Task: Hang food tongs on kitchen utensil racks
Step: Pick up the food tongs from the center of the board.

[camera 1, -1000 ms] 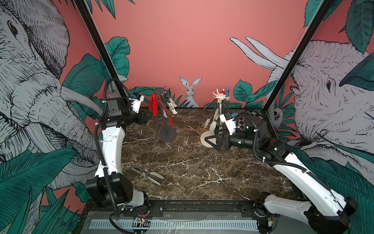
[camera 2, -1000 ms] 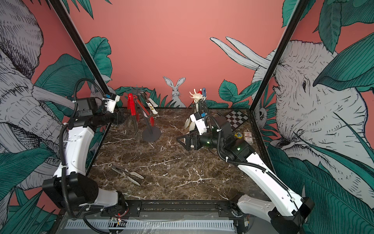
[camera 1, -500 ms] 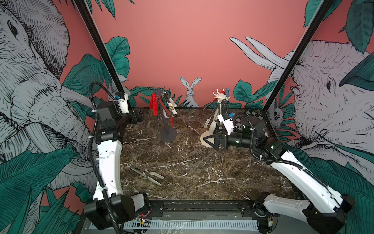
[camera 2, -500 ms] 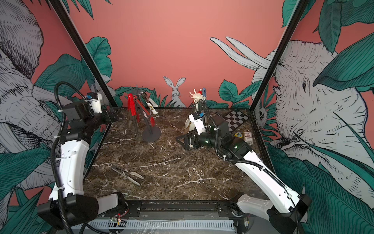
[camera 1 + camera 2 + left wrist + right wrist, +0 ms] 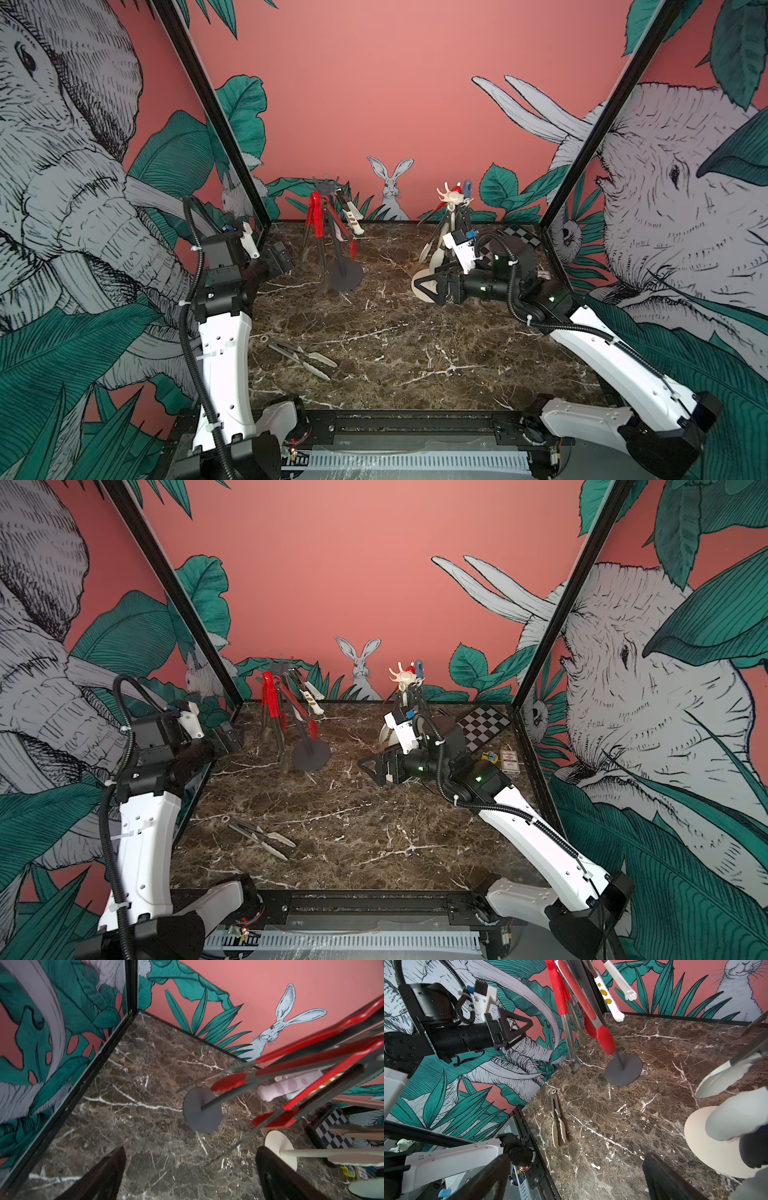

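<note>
The brown marble tabletop (image 5: 415, 340) carries two tall hooked racks at its far end. The dark grey pole rack on a round disc base (image 5: 348, 277) stands to the left, and the cream pole rack with its crown of upturned hooks (image 5: 451, 196) to the right.

The left gripper (image 5: 190, 1180) hovers just beside the grey rack, jaws spread wide with nothing between them. The right gripper (image 5: 575, 1184) sits high in front of the cream rack's base, equally wide and empty.

Several tongs already hang. The grey rack holds red-handled metal tongs (image 5: 316, 216) and white paw-tipped tongs with yellow spots (image 5: 610, 997), among others. Cream-tipped ones hang on the cream rack.

One pair of slim metal tongs with cream tips (image 5: 299, 357) lies flat near the front left, well apart from both racks. The job looks nearly finished, with only that pair left to hang.
</note>
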`<state>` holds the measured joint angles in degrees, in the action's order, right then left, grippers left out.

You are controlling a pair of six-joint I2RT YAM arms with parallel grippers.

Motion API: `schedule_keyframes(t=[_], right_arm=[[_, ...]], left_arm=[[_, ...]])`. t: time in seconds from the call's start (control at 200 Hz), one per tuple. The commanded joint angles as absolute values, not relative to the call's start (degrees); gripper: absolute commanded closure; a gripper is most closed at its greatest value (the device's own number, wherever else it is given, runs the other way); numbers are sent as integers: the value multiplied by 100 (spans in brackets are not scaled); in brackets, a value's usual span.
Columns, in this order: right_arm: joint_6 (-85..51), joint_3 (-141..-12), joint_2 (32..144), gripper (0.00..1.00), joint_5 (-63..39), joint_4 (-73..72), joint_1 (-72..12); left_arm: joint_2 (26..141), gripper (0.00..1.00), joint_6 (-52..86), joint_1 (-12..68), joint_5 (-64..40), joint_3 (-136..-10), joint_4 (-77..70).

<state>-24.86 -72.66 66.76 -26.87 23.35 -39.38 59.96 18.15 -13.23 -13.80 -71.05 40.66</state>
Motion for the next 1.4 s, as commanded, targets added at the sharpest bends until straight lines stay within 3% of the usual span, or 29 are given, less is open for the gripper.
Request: schedule_keyframes(t=[0.0, 0.415, 0.74, 0.97, 1.395], right_arm=[[-2481, -7193, 6679, 1, -2762, 2065, -3920], [-2479, -7069, 6739, 1, -2575, 2185, -3907], [-2514, -6919, 6720, 1, -2505, 2153, -3894], [-2536, -6777, 6605, 1, -2448, 2117, -3876], [-2542, -6539, 6479, 1, -2406, 2059, -3788]], left_arm=[[5676, 1, 2261, -1341, -1231, -6822, 4703], [4834, 4, 3215, -1320, -719, -5788, 5940], [5001, 7, 4025, -1118, -336, -5371, 6291], [5246, 7, 4816, -554, -140, -4987, 6262], [5260, 23, 5584, -344, 45, -4213, 6349]])
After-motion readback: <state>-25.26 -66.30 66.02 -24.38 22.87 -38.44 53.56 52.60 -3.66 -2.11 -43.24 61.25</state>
